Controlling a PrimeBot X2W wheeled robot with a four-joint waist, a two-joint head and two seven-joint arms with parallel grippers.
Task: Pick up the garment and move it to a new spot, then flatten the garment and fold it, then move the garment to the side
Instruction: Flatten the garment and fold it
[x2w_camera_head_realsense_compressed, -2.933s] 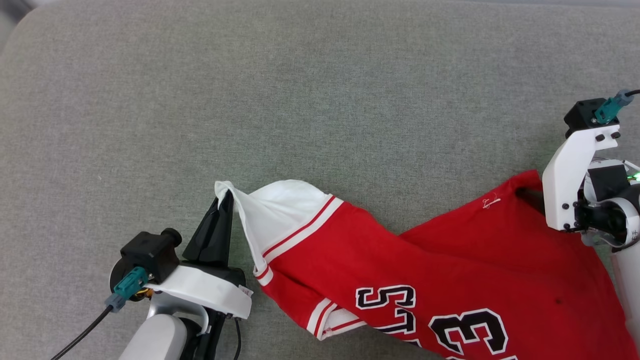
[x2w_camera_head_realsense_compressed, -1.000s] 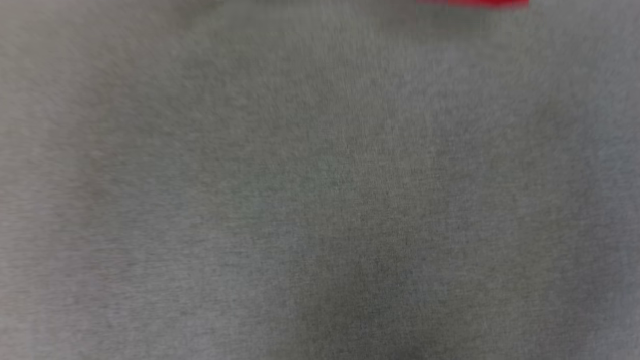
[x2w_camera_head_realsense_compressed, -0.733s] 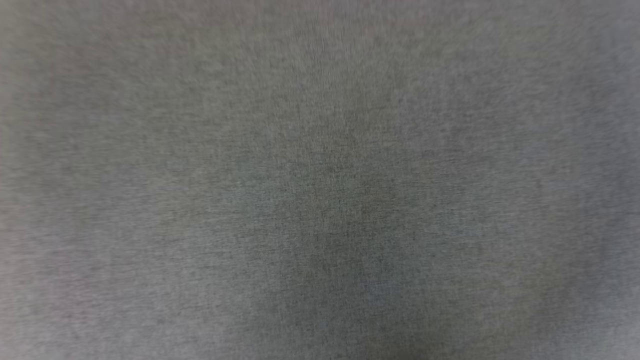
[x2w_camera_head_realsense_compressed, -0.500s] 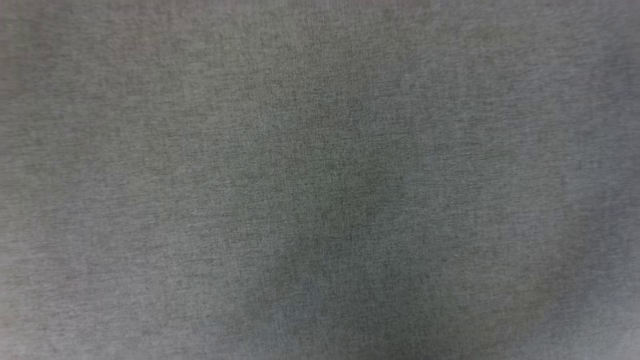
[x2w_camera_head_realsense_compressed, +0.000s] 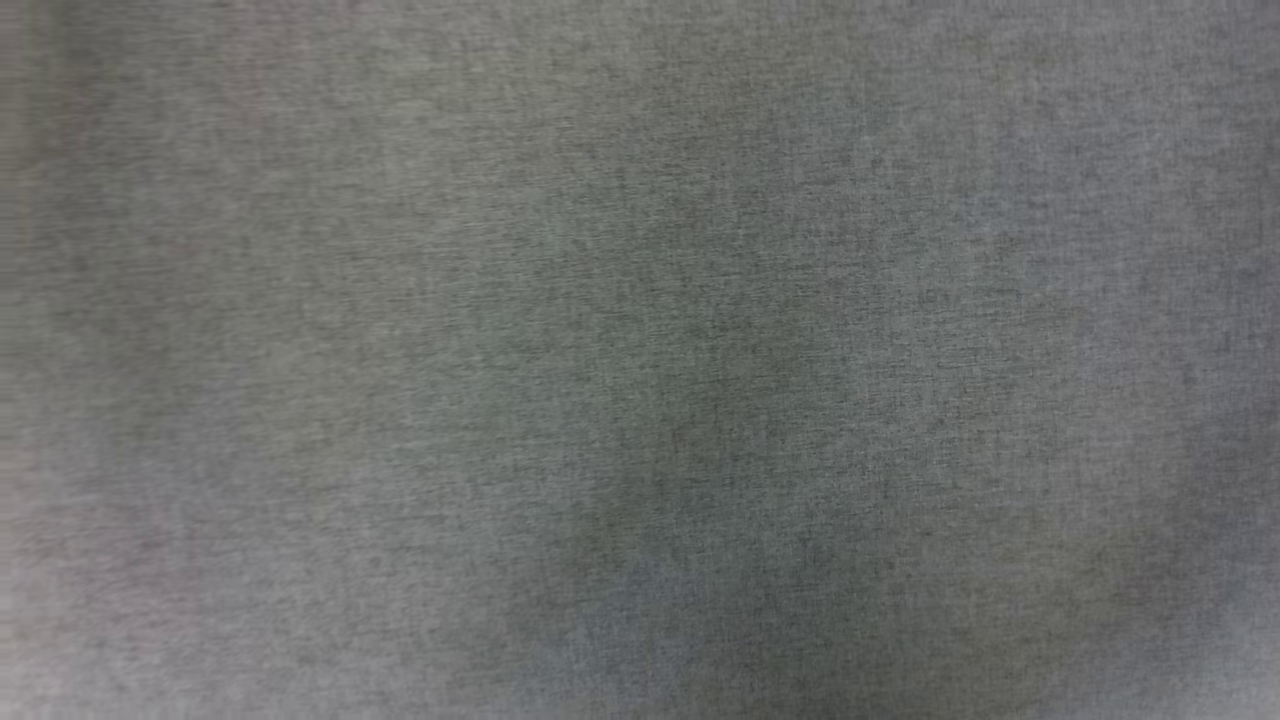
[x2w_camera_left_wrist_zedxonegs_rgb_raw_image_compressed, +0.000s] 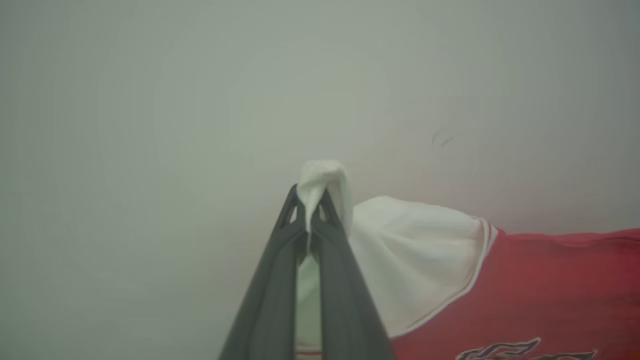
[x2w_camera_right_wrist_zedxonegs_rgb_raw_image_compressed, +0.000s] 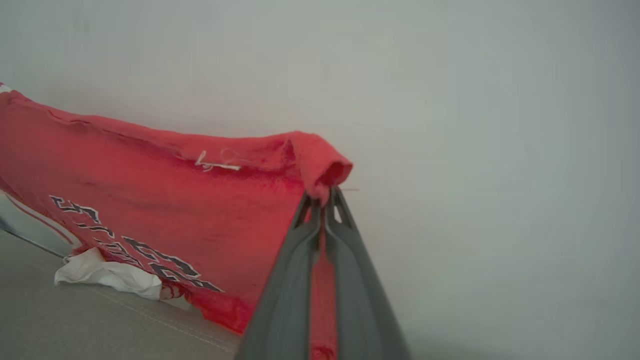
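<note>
Grey upholstery (x2w_camera_head_realsense_compressed: 300, 300), garment (x2w_camera_right_wrist_zedxonegs_rgb_raw_image_compressed: 150, 200) pinched, seemingly taut, between left gripper (x2w_camera_left_wrist_zedxonegs_rgb_raw_image_compressed: 310, 200) and right gripper (x2w_camera_right_wrist_zedxonegs_rgb_raw_image_compressed: 324, 197)

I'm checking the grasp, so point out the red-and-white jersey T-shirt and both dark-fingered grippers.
red-and-white jersey T-shirt (x2w_camera_right_wrist_zedxonegs_rgb_raw_image_compressed: 165, 200), right wrist view, red body above lettering.
left gripper (x2w_camera_left_wrist_zedxonegs_rgb_raw_image_compressed: 308, 202), left wrist view, tips pinching white sleeve.
right gripper (x2w_camera_right_wrist_zedxonegs_rgb_raw_image_compressed: 324, 199), right wrist view, tips pinching red edge.
</note>
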